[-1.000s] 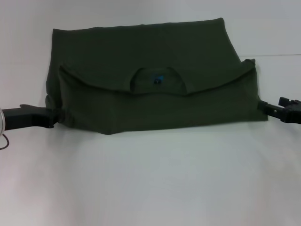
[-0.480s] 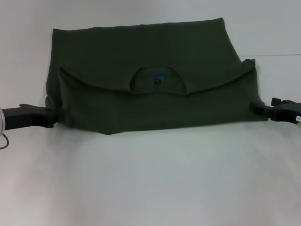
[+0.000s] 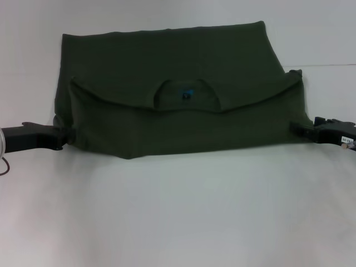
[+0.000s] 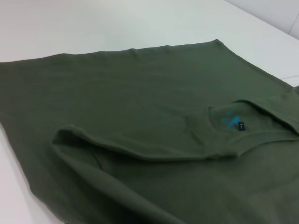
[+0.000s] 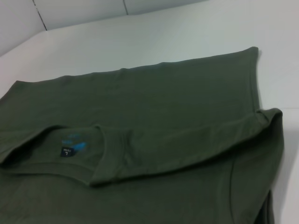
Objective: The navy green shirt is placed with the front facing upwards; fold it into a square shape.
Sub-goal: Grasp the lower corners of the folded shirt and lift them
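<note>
Near surface: a plain white table, smooth and matte, bare in front of the garment.
Left gripper: dark, reaching in low and level from the left edge of the head view, its tip at the shirt's near left corner, touching the cloth. Whether its pincer is clenched or released cannot be told.
Right gripper: dark, reaching in low from the right edge, its tip against the shirt's right side edge. Its pincer state cannot be told either.
Task item: the navy green shirt lies flat on the table between the two grippers, spread wide across the middle of the head view.
Material: soft, dull olive-green knit, thick at the hems, with faint creases.
Shape: a broad band folded across its width; the top part is turned down toward the robot, its edge forming a shallow curved flap across the cloth beneath.
Collar: the ribbed neckline sits at the centre of the fold, with the small blue neck label showing inside it.
Far side: a straight hem bounds the shirt, with white table beyond.
Room: pale panels with a seam rise behind the table in the right wrist view.
</note>
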`<act>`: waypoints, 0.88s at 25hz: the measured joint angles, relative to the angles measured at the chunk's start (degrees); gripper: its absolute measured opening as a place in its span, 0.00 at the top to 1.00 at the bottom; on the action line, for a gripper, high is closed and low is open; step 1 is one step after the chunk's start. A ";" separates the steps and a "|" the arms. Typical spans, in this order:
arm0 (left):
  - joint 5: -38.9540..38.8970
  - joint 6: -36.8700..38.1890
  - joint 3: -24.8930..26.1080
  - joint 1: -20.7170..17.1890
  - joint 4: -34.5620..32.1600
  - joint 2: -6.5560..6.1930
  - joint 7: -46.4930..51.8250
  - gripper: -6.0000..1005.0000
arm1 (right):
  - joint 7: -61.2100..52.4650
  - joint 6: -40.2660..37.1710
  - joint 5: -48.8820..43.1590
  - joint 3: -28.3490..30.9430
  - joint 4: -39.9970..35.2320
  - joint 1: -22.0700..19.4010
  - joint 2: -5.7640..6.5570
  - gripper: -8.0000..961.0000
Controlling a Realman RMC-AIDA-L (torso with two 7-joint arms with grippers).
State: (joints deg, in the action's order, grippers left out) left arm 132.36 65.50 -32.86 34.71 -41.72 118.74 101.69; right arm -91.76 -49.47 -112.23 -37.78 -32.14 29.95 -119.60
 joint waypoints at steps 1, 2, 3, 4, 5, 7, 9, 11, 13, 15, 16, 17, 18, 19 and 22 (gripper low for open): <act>0.00 -0.01 0.00 0.00 -0.01 0.00 0.00 0.97 | -0.01 0.13 0.00 -0.02 0.14 0.06 0.03 0.11; 0.00 -0.01 -0.05 0.00 -0.02 0.00 0.00 0.97 | -0.08 0.28 0.00 -0.01 0.23 0.12 0.05 0.11; 0.00 -0.01 -0.07 0.00 -0.03 0.00 0.00 0.97 | -0.20 0.40 0.00 -0.02 0.24 0.14 0.05 0.11; 0.00 -0.02 -0.09 0.00 -0.03 0.00 0.00 0.97 | -0.32 0.58 0.00 -0.01 0.24 0.16 0.06 0.12; 0.00 -0.02 -0.09 0.00 -0.03 0.00 0.00 0.97 | -0.42 0.70 0.00 -0.02 0.24 0.18 0.07 0.14; 0.00 -0.02 -0.06 0.00 -0.03 0.00 0.00 0.97 | -0.47 0.73 0.00 -0.02 0.24 0.19 0.07 0.16; 0.00 -0.04 -0.04 0.03 -0.03 0.00 0.00 0.97 | -0.66 0.84 0.00 -0.02 0.26 0.20 0.07 0.18; 0.00 -0.09 -0.06 0.07 -0.03 0.00 0.00 0.97 | -1.11 1.17 0.00 -0.06 0.30 0.20 0.07 0.20; 0.00 -0.13 -0.08 0.11 -0.03 0.00 0.00 0.97 | -1.31 1.39 0.00 -0.12 0.33 0.20 0.07 0.23; 0.00 -0.18 -0.09 0.16 -0.03 0.00 0.00 0.97 | -1.35 1.52 0.00 -0.18 0.41 0.20 0.08 0.24; 0.00 -0.20 -0.10 0.18 -0.03 0.00 0.00 0.97 | -1.35 1.60 0.00 -0.24 0.54 0.21 0.08 0.24; 0.00 -0.20 -0.10 0.20 -0.03 0.00 0.00 0.97 | -1.38 2.01 0.00 -0.63 0.80 0.25 0.07 0.24; 0.00 -0.21 -0.10 0.23 -0.03 0.00 0.00 0.97 | -1.38 2.01 0.00 -0.63 0.80 0.25 0.07 0.25; 0.00 -0.20 -0.10 0.24 -0.03 0.00 0.00 0.97 | -1.53 2.44 0.00 -1.06 0.88 0.28 0.08 0.25; 0.00 -0.22 -0.10 0.26 -0.01 0.00 0.00 0.97 | -2.49 3.78 0.00 -2.58 0.94 0.36 0.08 0.26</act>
State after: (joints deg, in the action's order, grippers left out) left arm 132.36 65.28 -32.96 34.97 -41.73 118.74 101.69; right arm -94.26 -45.69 -112.23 -40.35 -31.20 30.31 -119.53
